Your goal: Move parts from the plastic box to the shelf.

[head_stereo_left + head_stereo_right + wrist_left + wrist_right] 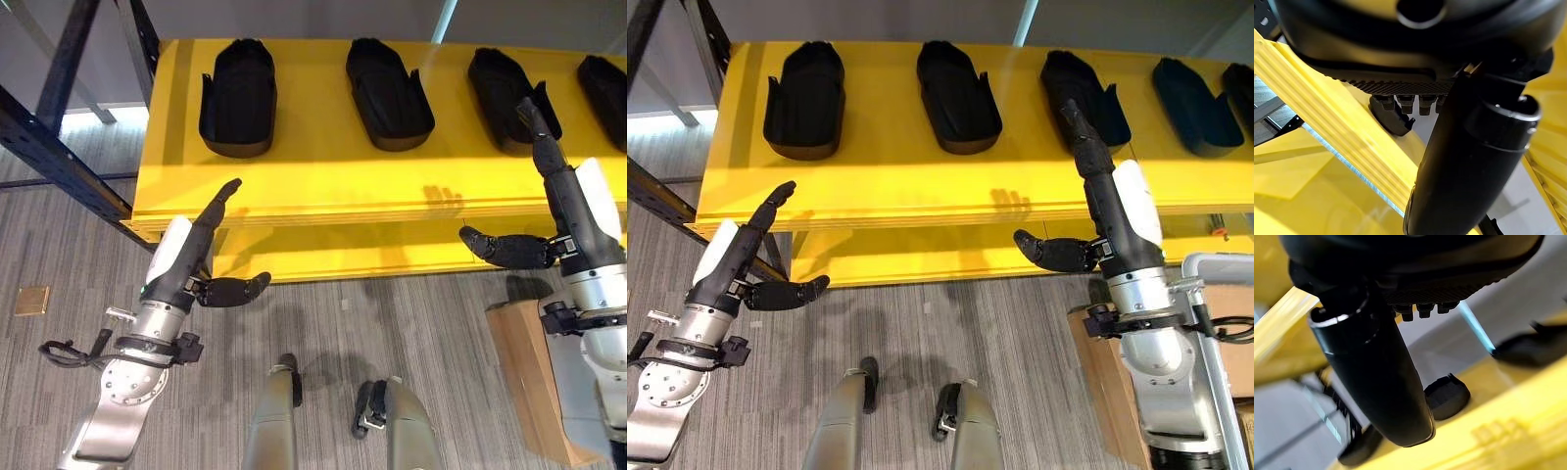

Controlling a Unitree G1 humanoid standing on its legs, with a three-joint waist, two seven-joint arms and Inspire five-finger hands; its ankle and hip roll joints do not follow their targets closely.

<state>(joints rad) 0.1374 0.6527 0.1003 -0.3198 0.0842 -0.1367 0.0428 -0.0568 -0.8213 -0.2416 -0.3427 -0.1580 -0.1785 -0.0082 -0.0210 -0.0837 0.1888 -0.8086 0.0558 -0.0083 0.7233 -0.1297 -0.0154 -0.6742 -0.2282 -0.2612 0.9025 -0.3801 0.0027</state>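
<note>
The floor [411,313] is grey carpet w/ thin stripes. A big yellow shelf [323,166] stands in front, w/ a flat top & a 2nd yellow board lower down. A dark metal frame [59,147] goes slanting past the shelf's left side. A small tan square [31,300] lies on the carpet at far left. A brown cardboard box [534,382] sits on the floor at the right, by the right arm.

The parts are black, shaped like little scoops w/ high walls & one open end. In the left eye view 4 of them sit in a row along the back of the shelf top: left part [238,96], 2nd part [388,91], 3rd part [509,85] & 4th part [607,83] at the right edge. They stand apart from each other, none touching.

Left hand [201,264] is out in front of the shelf's front edge, fingers straight & together, thumb sticking out sideways, holding nothing. Right hand [1107,211] reaches up over the front edge, fingers straight, tips near the 3rd part; can't tell if touching. Thumb sticks out below the edge.

The front strip of the shelf top is bare yellow, w/ lots of room between parts & edge.
</note>
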